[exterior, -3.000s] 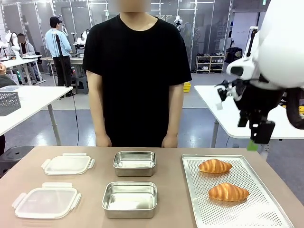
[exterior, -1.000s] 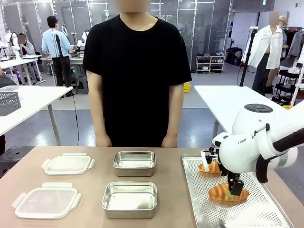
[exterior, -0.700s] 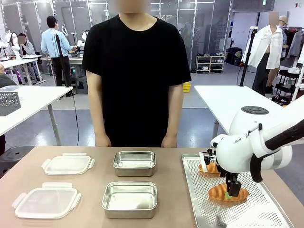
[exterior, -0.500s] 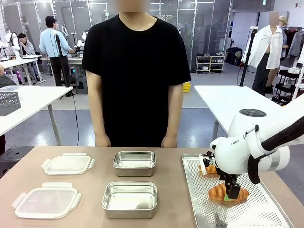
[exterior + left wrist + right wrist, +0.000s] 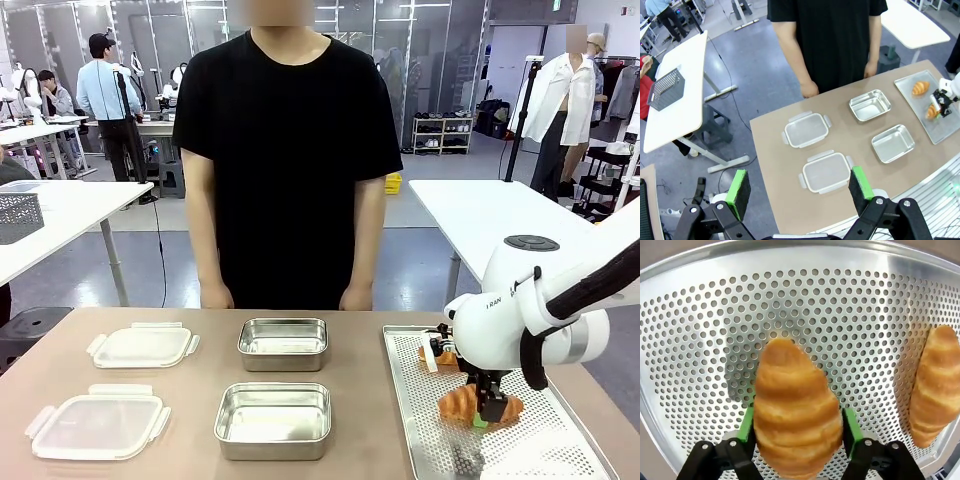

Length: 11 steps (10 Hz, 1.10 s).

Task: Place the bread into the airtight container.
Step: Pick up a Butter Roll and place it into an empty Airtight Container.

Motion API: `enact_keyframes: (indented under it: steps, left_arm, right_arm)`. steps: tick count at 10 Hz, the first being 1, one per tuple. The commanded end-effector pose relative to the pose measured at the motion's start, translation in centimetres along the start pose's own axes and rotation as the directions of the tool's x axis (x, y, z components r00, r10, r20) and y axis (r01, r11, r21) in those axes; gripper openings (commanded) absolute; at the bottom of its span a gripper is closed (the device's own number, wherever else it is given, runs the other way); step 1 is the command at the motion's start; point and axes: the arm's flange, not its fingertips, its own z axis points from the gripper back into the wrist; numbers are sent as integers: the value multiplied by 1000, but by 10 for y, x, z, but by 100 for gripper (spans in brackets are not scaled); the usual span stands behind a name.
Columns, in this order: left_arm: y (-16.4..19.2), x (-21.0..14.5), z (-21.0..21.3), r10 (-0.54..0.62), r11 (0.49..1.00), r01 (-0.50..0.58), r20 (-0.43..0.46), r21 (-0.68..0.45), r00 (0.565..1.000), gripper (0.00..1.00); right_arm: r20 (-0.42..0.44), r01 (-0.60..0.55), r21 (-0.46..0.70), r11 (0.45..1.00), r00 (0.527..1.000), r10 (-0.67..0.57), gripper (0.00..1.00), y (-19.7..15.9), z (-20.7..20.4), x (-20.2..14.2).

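Note:
On the perforated tray (image 5: 545, 440) at the right, my right gripper (image 5: 482, 408) is shut on the near croissant (image 5: 462, 402). In the right wrist view this croissant (image 5: 795, 410) sits between the green pads (image 5: 746, 422), a shadow beneath it on the tray (image 5: 705, 325). A second croissant (image 5: 442, 355) lies farther back, partly behind the arm, and is the croissant (image 5: 935, 385) at the right in the wrist view. Two open steel containers (image 5: 283, 343) (image 5: 272, 420) stand mid-table. My left gripper (image 5: 799, 187) hangs open high above the table, holding nothing.
Two clear lids (image 5: 142, 345) (image 5: 97, 424) lie to the left of the containers. A person in a black shirt (image 5: 288, 150) stands at the far edge with hands down. From above, the containers (image 5: 870, 105) (image 5: 893, 143) and lids (image 5: 806, 130) (image 5: 826, 171) form two rows.
The right arm came down from above the tray onto the near croissant and its fingers closed around it. The croissant has not shifted.

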Motion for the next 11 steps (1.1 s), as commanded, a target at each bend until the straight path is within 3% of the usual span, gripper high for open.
enact_keyframes:
  steps: [1,2,5,6,9,11]
  left_arm:
    - [1,1,0,0,1000,0,0,0,1000,100]
    - [1,1,0,0,1000,0,0,0,1000,100]
    - [1,1,0,0,1000,0,0,0,1000,100]
    - [1,1,0,0,1000,0,0,0,1000,100]
    - [1,1,0,0,1000,0,0,0,1000,100]
    - [1,1,0,0,1000,0,0,0,1000,100]
  right_arm:
    - [9,-13,3,1000,1000,13,60,-5,-3,1]
    - [34,6,15,1000,999,-6,52,-5,3,3]
    - [60,12,49,999,998,-15,52,-5,48,2]
    - [17,8,55,998,1000,-9,52,-7,73,8]
    - [-53,78,27,997,996,-77,52,14,144,58]
    - [-61,50,-17,999,997,-51,52,39,172,103]
